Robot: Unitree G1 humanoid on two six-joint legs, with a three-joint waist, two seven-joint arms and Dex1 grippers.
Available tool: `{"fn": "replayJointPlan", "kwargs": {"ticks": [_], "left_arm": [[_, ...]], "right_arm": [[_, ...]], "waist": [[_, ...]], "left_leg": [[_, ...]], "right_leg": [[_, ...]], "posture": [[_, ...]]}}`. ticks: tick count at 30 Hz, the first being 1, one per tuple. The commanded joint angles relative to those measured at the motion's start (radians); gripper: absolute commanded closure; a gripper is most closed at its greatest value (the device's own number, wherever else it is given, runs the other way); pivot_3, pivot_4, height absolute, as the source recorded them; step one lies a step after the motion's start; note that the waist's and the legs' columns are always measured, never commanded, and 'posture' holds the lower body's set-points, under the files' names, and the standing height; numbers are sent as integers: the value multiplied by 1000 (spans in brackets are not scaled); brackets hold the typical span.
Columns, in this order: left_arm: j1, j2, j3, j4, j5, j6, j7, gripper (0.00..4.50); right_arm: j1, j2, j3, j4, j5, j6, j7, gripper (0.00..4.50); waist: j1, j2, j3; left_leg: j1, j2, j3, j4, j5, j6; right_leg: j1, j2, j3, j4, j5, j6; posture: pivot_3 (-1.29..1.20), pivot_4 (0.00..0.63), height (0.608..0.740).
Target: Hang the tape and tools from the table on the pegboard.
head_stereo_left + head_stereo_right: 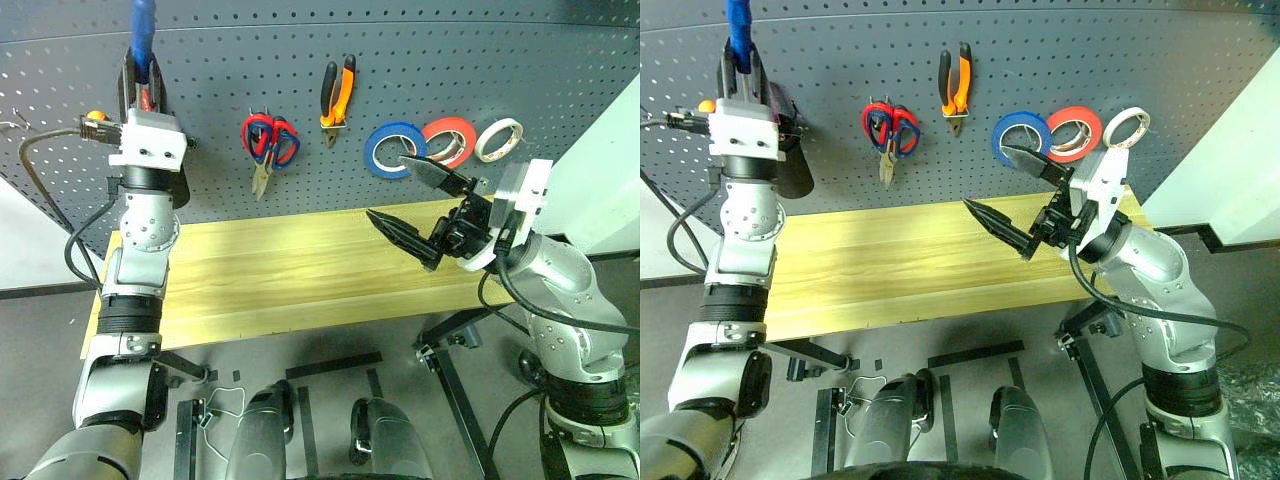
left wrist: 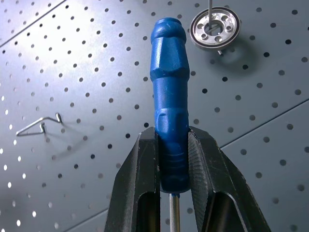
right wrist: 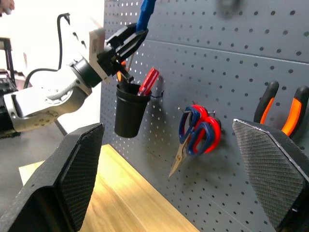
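My left gripper (image 1: 141, 82) is raised high against the left of the pegboard (image 1: 450, 60) and is shut on the blue-handled screwdriver (image 2: 169, 92), whose handle points up and whose shaft runs down between the fingers. A round metal ring holder (image 2: 215, 26) is fixed to the board just beyond the handle's tip. The blue tape (image 1: 393, 150) and the orange-and-black pliers (image 1: 337, 95) hang on the board. Over the right end of the table (image 1: 290, 270) my right gripper (image 1: 387, 187) stands open, holding nothing and pointing left.
Red-handled scissors (image 1: 268, 140), a red-orange roll (image 1: 450, 140) and a white roll (image 1: 498, 139) also hang on the board. A black cup (image 3: 128, 108) holding a red screwdriver (image 3: 148, 81) hangs just below my left gripper. A bare wire hook (image 2: 41, 126) sticks out nearby.
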Motion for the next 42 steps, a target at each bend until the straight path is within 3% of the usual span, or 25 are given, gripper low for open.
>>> {"fn": "replayJointPlan", "kwargs": {"ticks": [1,17,31,32,40,42], "left_arm": [[-41,30,23,14,-10,-36,12,4060],[-138,16,3,219,-26,-124,14,4060],[-24,-24,61,55,3,5,136,4060],[-21,-23,65,45,-9,7,134,3303],[-30,-19,98,-51,3,60,168,645],[-49,-26,85,-84,-3,76,150,382]], "right_arm": [[1,-23,-46,-73,49,13,-7,0],[23,-122,-167,-239,248,151,-132,0],[57,-204,-202,-244,289,192,-159,0],[58,-209,-201,-241,284,192,-158,0],[73,-237,-211,-225,280,193,-151,0],[78,-238,-206,-220,270,187,-145,0]], "waist": [[-1,1,1],[-9,-1,54],[-59,-2,78],[-60,-2,78],[-60,-1,84],[-60,-1,84]], "left_leg": [[0,0,0,0,0,0],[1,1,1,0,-1,2],[0,0,1,0,-2,3],[0,0,1,0,-2,3],[0,0,2,0,-2,3],[0,0,2,0,-2,3]], "right_leg": [[0,0,0,0,0,0],[0,-4,3,0,-2,-3],[0,-5,3,-1,0,0],[0,-5,3,-1,0,1],[-1,-6,3,-1,-1,0],[-1,-6,3,-1,-1,0]], "posture": [[22,253,717],[-80,329,717],[-119,336,717],[-119,336,717],[-138,334,717],[-136,327,717]]}}
